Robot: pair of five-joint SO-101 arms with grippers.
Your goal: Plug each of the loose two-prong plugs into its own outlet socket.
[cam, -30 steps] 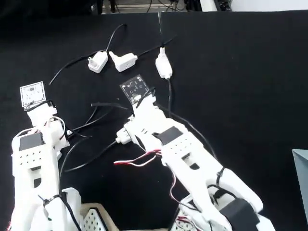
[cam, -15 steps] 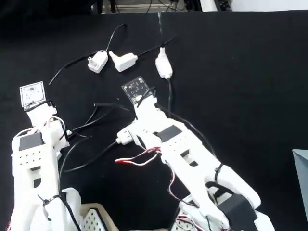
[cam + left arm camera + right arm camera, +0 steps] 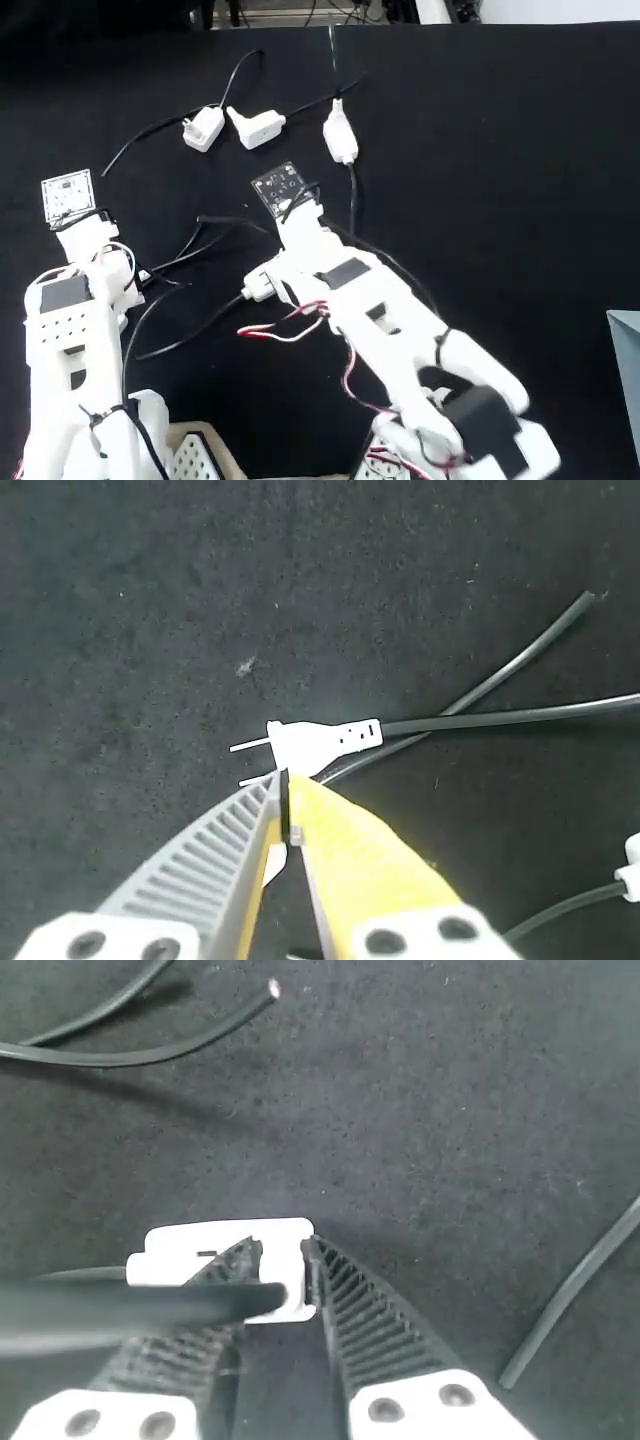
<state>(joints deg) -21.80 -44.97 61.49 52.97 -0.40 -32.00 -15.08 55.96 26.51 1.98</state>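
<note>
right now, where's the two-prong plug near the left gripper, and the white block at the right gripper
plug (image 3: pixel 320 740), left wrist view, on its white body behind the prongs
white block (image 3: pixel 172 1245), right wrist view, on its bare upper face

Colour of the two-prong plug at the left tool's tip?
The plug is white, its cord black; best in the left wrist view.

Left arm (image 3: pixel 70 330) stands at 8 o'clock, left gripper (image 3: pixel 284 792) pinched closed; right arm (image 3: pixel 390 320) extends from 5 o'clock, right gripper (image 3: pixel 282 1257) closed.
</note>
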